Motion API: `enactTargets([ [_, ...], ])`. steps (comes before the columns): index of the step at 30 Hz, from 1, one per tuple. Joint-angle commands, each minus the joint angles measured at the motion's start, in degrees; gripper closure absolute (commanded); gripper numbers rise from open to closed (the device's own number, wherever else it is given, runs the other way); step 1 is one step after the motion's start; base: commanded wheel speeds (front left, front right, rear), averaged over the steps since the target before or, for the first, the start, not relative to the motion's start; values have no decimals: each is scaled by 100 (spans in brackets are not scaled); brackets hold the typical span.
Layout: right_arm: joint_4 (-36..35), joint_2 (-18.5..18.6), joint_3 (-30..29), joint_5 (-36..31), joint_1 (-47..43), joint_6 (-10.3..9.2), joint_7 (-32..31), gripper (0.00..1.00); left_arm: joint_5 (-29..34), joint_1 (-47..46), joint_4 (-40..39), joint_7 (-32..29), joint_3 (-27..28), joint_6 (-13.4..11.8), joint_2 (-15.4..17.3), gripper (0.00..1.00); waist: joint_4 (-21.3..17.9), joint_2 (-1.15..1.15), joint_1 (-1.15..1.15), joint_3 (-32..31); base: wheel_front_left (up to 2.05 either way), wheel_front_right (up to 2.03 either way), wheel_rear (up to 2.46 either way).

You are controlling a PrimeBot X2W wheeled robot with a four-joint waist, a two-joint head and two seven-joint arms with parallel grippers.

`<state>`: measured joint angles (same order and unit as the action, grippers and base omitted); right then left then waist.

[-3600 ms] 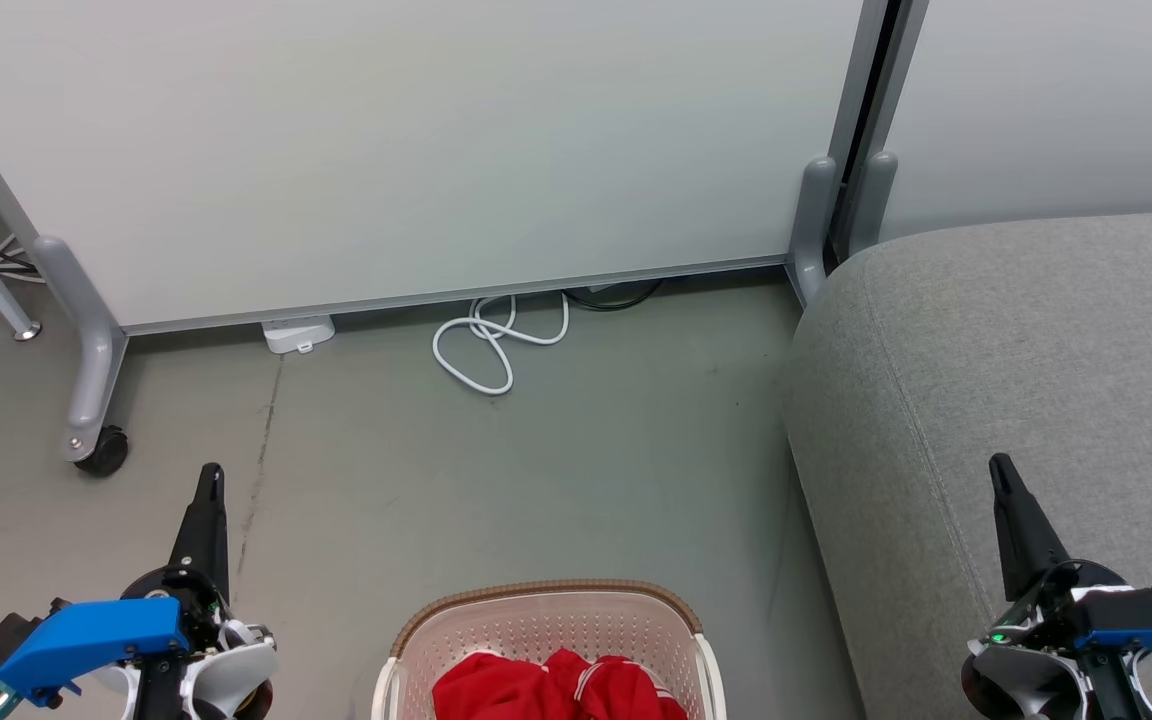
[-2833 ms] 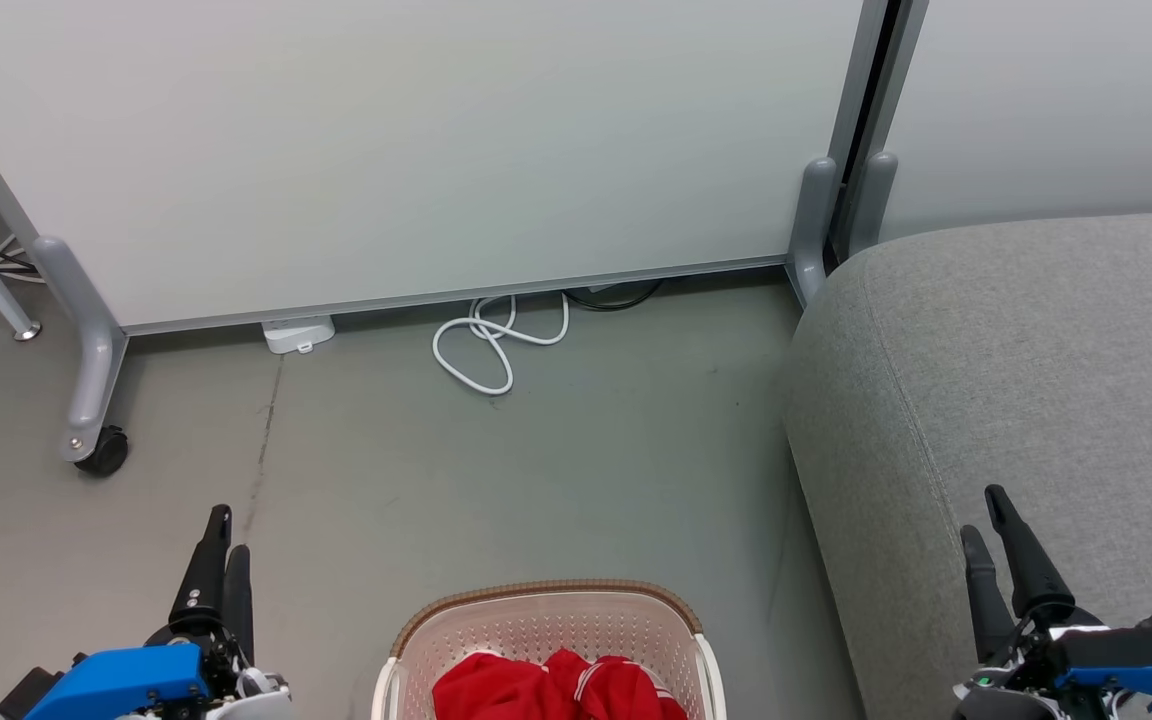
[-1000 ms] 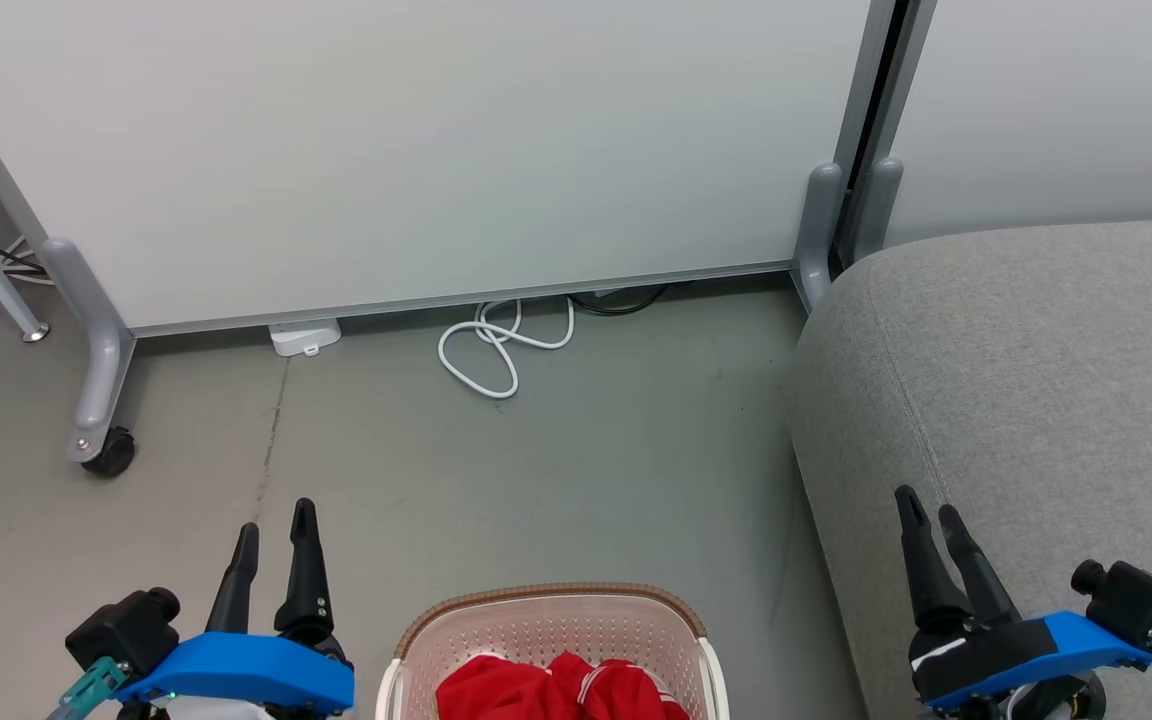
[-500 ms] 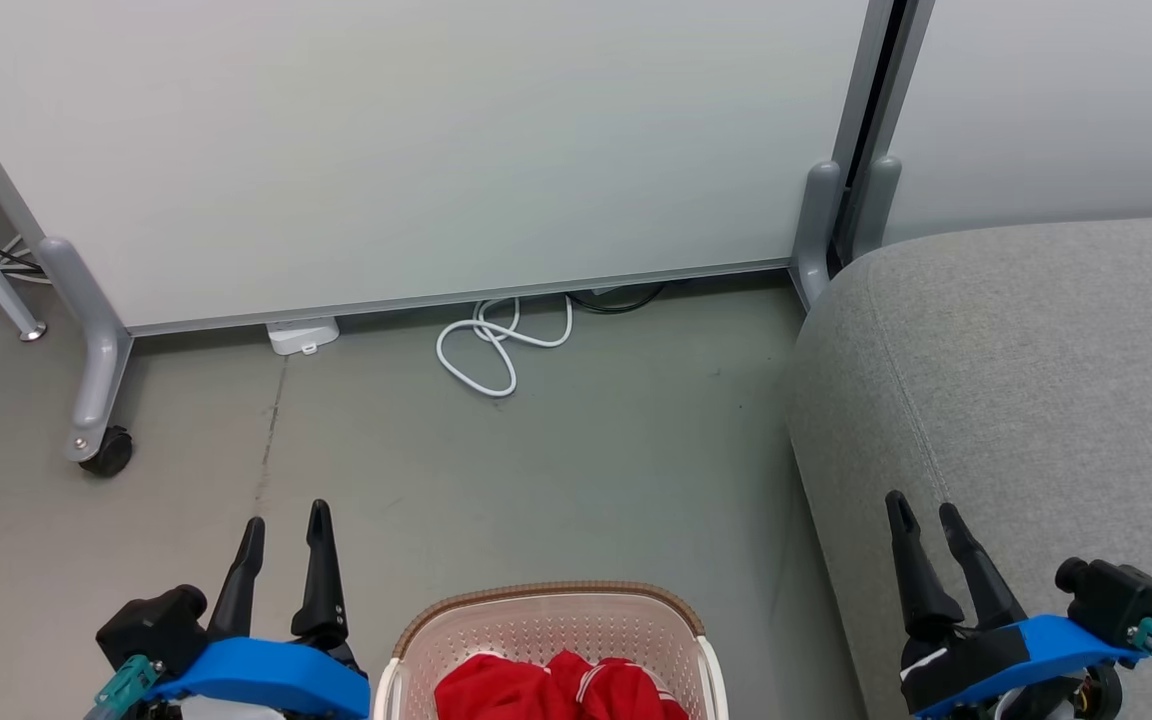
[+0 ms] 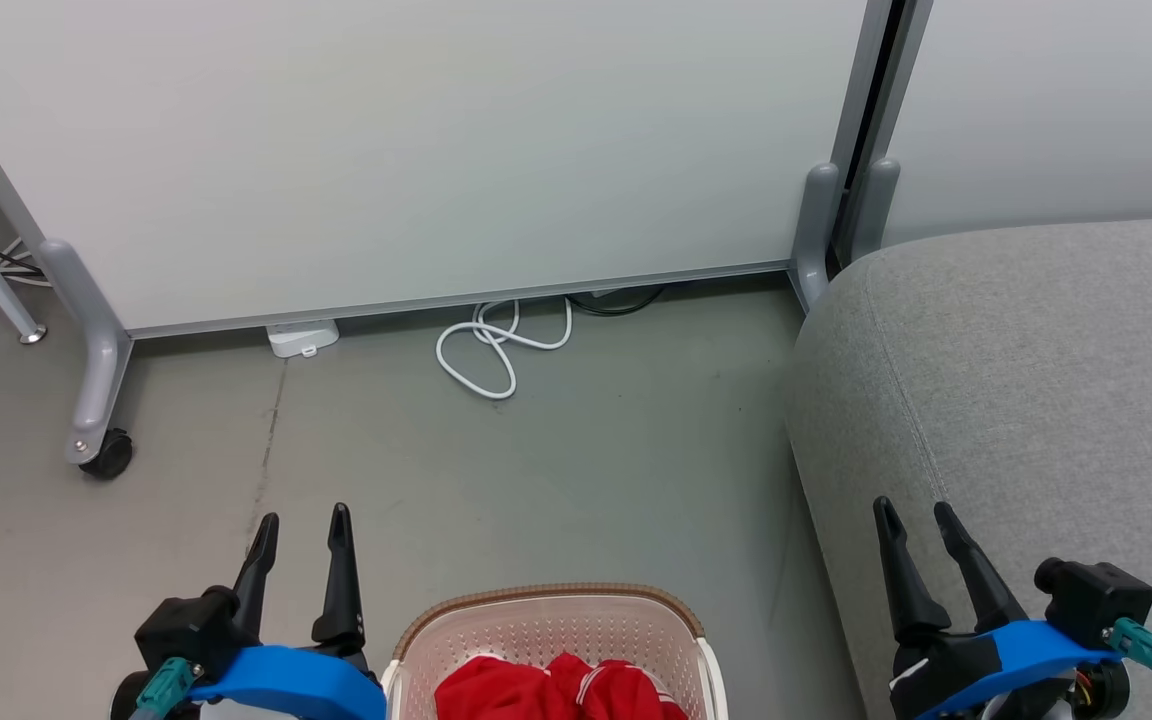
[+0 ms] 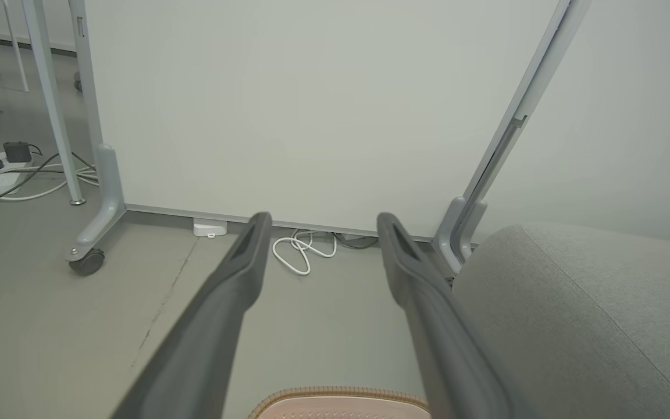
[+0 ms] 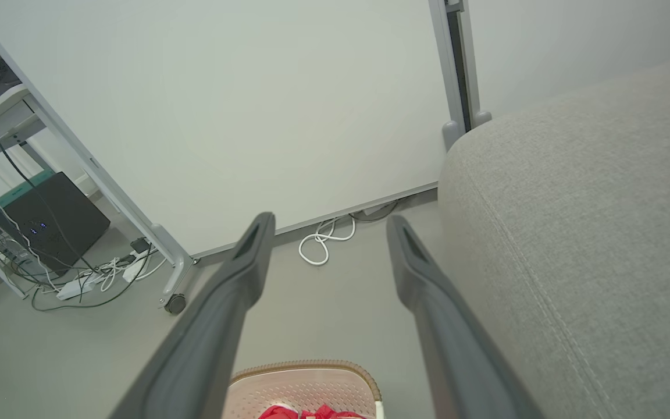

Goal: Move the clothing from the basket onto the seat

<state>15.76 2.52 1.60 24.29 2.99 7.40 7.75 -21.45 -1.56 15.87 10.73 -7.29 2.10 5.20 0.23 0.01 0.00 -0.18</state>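
The cream basket (image 5: 551, 606) with a brown rim stands on the floor at the bottom middle of the head view, with red clothing (image 5: 556, 690) bunched inside. The grey seat (image 5: 1026, 380) fills the right side. My left gripper (image 5: 302, 522) hovers open just left of the basket, empty. Over the seat's front left edge, my right gripper (image 5: 913, 510) is open and empty too. In the left wrist view the basket rim (image 6: 341, 396) lies below the left gripper (image 6: 323, 220). The right wrist view shows the basket (image 7: 306, 384), a bit of clothing (image 7: 306, 413) and the right gripper (image 7: 328, 220).
A white partition panel (image 5: 416, 150) on wheeled grey feet (image 5: 96, 440) stands behind. A coiled white cable (image 5: 496, 350) and a small white box (image 5: 302, 337) lie on the grey floor beside it. More cables (image 7: 96, 279) and a dark box (image 7: 50, 221) sit far left.
Both arms have turned so the fingers show as open pairs. The left gripper has moved right toward the basket; the right gripper has shifted slightly left. The camera shifted a little.
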Motion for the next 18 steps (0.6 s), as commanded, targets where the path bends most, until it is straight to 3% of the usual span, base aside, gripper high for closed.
enactTargets([
  [1, -10, 44, 23, -181, -47, 11, 66, 0, 184, 1, -10, 64, -25, 0, 42, 0, 8, -1, 0, -13, 0, 0, 0],
  [18, 30, 48, 126, -869, -107, 13, 193, 0, 619, 92, 195, 256, 15, -36, -43, 0, 46, -1, 0, -89, 0, 0, 0],
])
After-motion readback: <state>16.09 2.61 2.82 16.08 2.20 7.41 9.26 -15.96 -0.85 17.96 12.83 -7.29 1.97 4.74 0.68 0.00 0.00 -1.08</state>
